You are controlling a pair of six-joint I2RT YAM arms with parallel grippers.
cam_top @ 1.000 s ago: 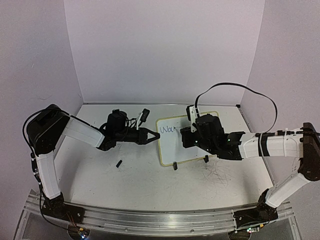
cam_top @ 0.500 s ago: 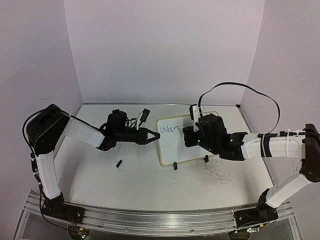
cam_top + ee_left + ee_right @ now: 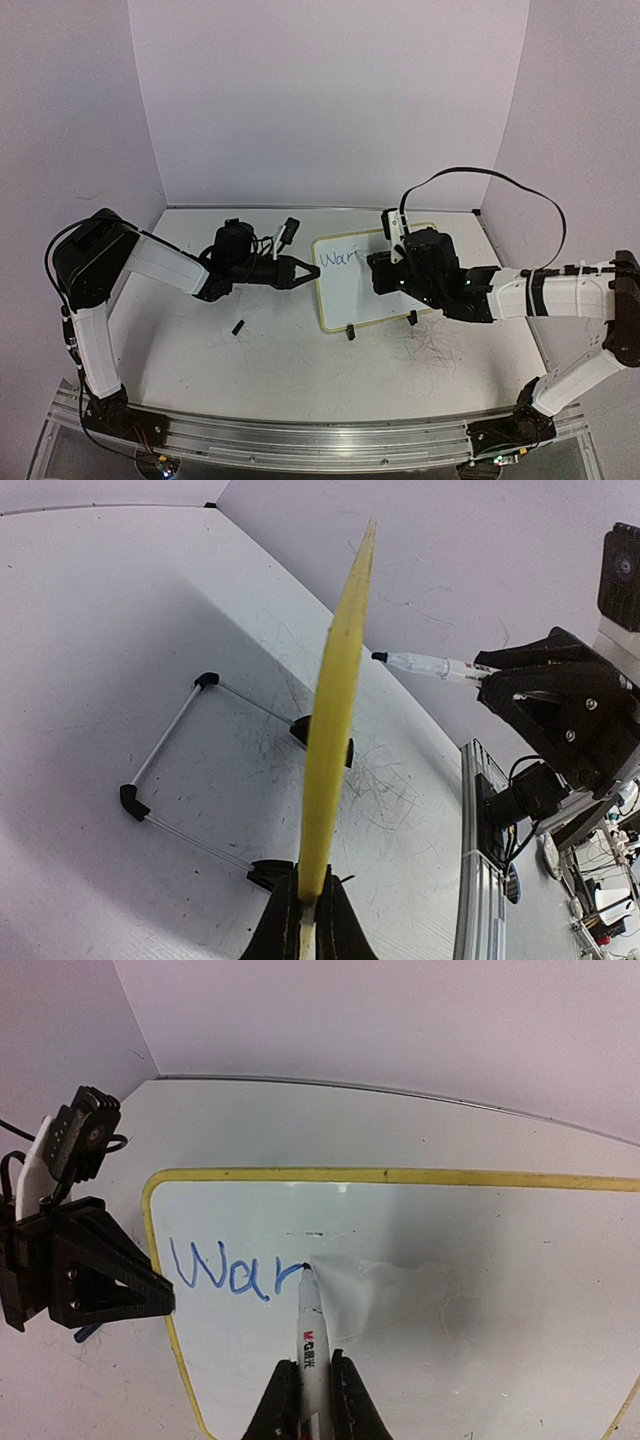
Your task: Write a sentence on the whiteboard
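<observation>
Standing mid-way on the table (image 3: 250, 370), the whiteboard (image 3: 352, 295) is pinched at its left frame edge by the left gripper (image 3: 305, 912). A marker (image 3: 309, 1325) is clamped in the right gripper (image 3: 306, 1385), tip at the sentence (image 3: 228, 1270), so far "War". Board is judged thin, light, stiff, prob. tippy; edge hold w/ light pen pressure advised.

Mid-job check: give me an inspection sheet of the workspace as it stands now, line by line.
Surface: table, with scribbles near the right arm.
Job's things: whiteboard propped on a wire stand; sentence reads "War" so far; marker tip on the board.
Clutter: small black piece left of the board, perhaps a cap.
Grippers: left gripper shut on the board's edge; right gripper shut on the marker.
Cables: black cable arches above the right arm.
Surroundings: plain walls; nothing else seen.
</observation>
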